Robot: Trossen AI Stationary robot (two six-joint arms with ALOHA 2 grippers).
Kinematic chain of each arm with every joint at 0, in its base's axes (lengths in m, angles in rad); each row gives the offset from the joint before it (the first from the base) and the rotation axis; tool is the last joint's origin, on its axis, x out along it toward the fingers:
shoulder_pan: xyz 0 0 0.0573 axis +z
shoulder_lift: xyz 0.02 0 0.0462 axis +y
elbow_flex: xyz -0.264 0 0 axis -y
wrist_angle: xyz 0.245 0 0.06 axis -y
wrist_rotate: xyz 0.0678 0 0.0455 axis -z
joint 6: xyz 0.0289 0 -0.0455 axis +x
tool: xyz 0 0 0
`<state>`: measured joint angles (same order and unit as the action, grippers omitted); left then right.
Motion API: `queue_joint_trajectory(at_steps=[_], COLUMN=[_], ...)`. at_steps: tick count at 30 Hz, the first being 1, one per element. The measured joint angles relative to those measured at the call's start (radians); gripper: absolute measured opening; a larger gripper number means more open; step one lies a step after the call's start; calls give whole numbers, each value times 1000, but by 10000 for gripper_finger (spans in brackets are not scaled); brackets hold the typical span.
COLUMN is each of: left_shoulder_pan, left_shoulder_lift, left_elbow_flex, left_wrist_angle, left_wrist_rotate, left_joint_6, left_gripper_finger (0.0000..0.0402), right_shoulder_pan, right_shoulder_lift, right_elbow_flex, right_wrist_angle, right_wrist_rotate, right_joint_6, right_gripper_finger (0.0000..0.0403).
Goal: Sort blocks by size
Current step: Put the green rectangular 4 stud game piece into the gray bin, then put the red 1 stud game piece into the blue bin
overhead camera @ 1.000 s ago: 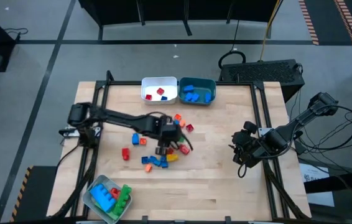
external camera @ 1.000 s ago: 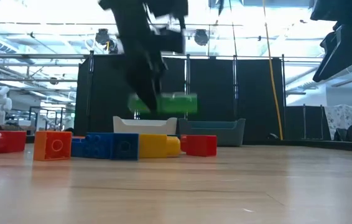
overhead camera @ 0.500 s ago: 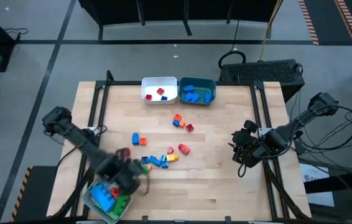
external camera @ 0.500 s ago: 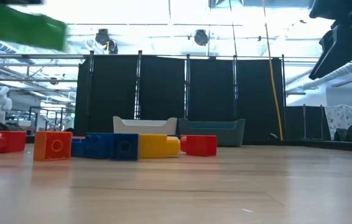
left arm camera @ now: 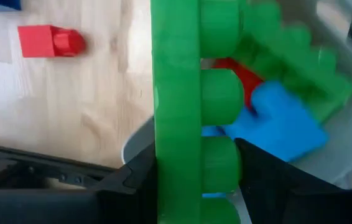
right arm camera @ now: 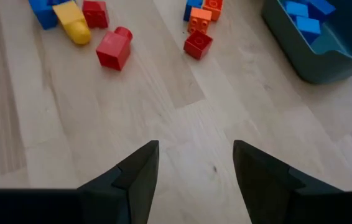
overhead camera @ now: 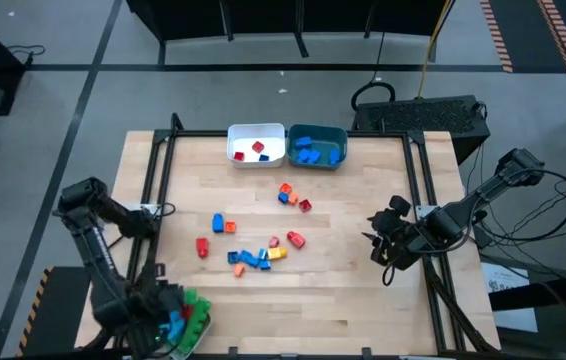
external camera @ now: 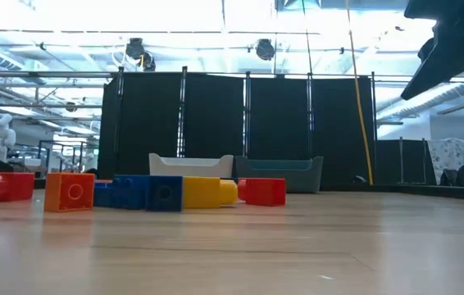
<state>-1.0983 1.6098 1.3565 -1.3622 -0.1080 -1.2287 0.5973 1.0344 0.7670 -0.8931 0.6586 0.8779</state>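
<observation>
My left gripper [left arm camera: 194, 171] is shut on a long green block [left arm camera: 179, 93] and hangs over the clear-grey bin [overhead camera: 153, 328] at the table's near left corner. That bin holds green [left arm camera: 294, 68], blue [left arm camera: 282, 124] and red [left arm camera: 241, 74] blocks. Loose blocks lie flat mid-table: a cluster [overhead camera: 255, 258], a red one [overhead camera: 202, 247], a blue one [overhead camera: 219, 224] and an orange-red group [overhead camera: 289, 194]. My right gripper [right arm camera: 194, 165] waits open above bare wood near the table's right edge [overhead camera: 378, 250]. My left gripper pinches the long green block between its two fingers, one on the smooth face [left arm camera: 163, 168], the other against the studded face [left arm camera: 222, 165]. The fingers point down and lie across the block. The block is lifted clear, above the bin's blocks.
A white bin [overhead camera: 256, 143] with red blocks and a teal bin [overhead camera: 319, 146] with blue blocks stand at the far edge. In the low view the loose blocks [external camera: 166, 192] stand in a row. Bare wood lies between the cluster and my right gripper.
My left gripper has swung from the mid-table cluster toward the near left corner, rising a little and rolling about its own axis, carrying the long green block clear of the table to above the clear-grey bin. The loose blocks have stayed put.
</observation>
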Motion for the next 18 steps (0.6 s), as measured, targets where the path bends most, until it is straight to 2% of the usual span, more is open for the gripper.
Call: queue_joint_trajectory(at_steps=[8,13,18], left_shoulder_pan=[-69,-56,-32], left_shoulder_lift=[1,1,1], left_elbow_flex=[-87,-125,-127], left_wrist_angle=[68,106,167], left_wrist_rotate=[19,-9,-20], left_joint_6=[182,191,188], left_gripper_finger=[174,222,230], right_shoulder_pan=[0,0,0], right_shoulder_lift=[0,0,0], right_elbow_flex=[0,0,0], right_wrist_angle=[4,3,3], right_wrist_rotate=[2,1,1], right_joint_6=[1,1,-3], right_gripper_finger=[192,192,192])
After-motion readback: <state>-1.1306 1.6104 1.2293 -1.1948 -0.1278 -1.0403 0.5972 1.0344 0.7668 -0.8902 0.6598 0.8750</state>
